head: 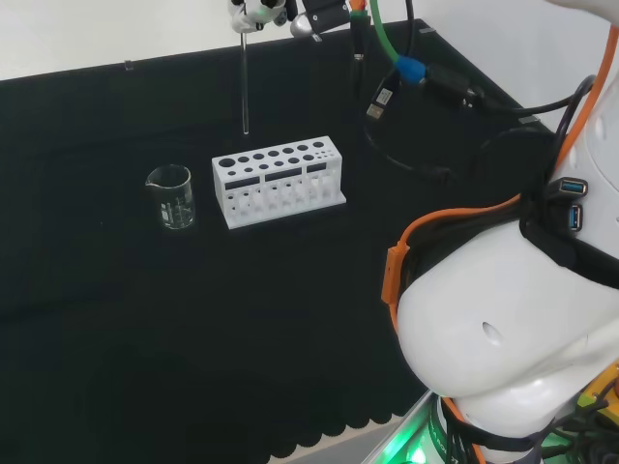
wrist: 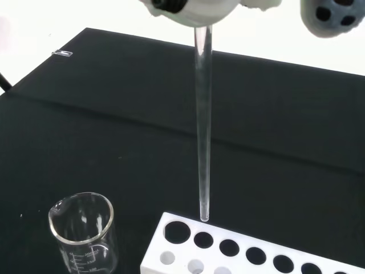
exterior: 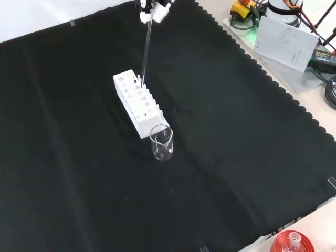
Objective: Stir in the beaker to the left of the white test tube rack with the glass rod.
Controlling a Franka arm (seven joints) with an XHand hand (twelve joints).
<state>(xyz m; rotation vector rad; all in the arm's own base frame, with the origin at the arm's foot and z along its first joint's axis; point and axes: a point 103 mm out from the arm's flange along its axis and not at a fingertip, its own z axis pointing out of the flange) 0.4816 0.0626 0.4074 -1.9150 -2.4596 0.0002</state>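
Pinching the top end of the glass rod (head: 244, 82), your fingers (exterior: 148, 11) hold it upright high above the tabletop (exterior: 236, 157), toward its far edge in the head view. Its lower tip hangs just over the white test tube rack (head: 279, 180). The rod looks thin, stiff, slick and breakable, so a hold near the top suits stirring. Beside the rack's end stands the clear beaker (head: 171, 196), apparently empty.
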